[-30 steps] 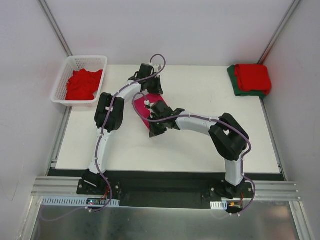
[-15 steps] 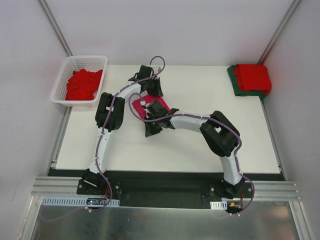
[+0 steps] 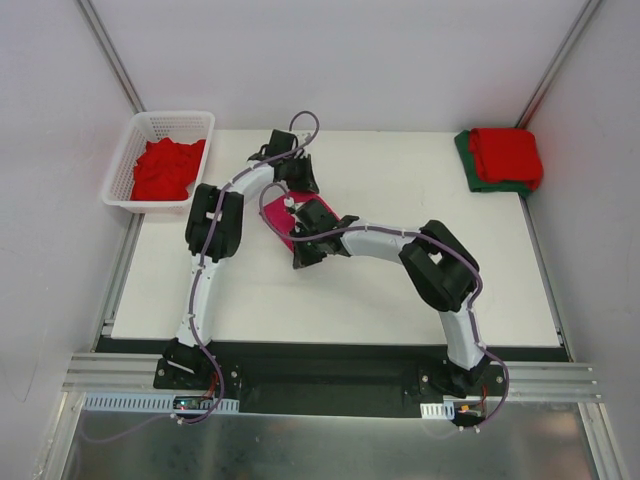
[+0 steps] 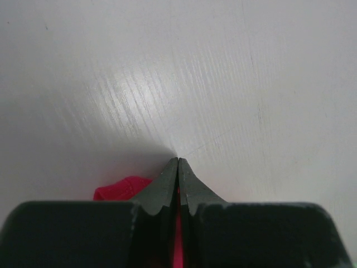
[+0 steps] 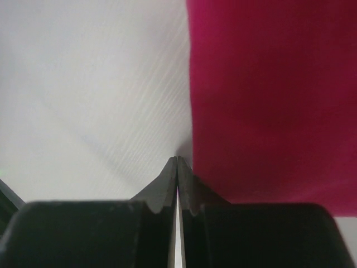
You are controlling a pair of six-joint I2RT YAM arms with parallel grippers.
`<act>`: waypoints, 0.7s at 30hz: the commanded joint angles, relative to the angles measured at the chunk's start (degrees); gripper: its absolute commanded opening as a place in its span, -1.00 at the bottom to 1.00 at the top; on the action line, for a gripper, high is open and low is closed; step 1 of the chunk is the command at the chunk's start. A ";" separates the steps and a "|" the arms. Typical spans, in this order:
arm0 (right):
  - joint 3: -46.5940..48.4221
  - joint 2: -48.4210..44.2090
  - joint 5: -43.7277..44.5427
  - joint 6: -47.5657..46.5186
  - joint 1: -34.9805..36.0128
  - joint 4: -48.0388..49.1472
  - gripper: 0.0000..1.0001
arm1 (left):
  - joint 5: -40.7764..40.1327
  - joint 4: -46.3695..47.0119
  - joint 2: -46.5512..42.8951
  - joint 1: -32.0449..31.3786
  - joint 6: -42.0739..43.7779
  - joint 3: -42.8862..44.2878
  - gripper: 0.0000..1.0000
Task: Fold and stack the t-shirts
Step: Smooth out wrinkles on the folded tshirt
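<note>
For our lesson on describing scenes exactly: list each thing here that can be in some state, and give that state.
magenta t-shirt: flat on the table, partly under the arms
left hand: shut, tips at the table
right hand: shut, tips at the magenta t-shirt's edge
basket: upright, holding cloth
crumpled red t-shirts: unfolded, in the basket
folded red t-shirt: stacked on the green one
dark green t-shirt: bottom of the stack

A white lattice basket [image 3: 172,121] sits at the table's [image 3: 400,290] far-left corner.

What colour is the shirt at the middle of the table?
Magenta-pink; the right wrist view shows the shirt best.
</note>
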 commanded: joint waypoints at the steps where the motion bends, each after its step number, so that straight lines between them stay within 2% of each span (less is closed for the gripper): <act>1: -1.73 -1.27 4.89 -0.95 -2.53 -1.48 -0.97 | -2.68 -5.07 -3.04 0.99 0.16 -3.67 -1.00; 10: -5.08 -3.73 6.74 -1.48 -6.49 -2.10 -0.97 | -4.88 -4.98 -6.82 1.17 -0.19 -9.82 -1.00; 21: -5.17 -4.44 8.85 -2.63 -7.20 -3.86 -0.97 | -8.57 -4.80 -12.97 0.99 -0.98 -19.66 -1.00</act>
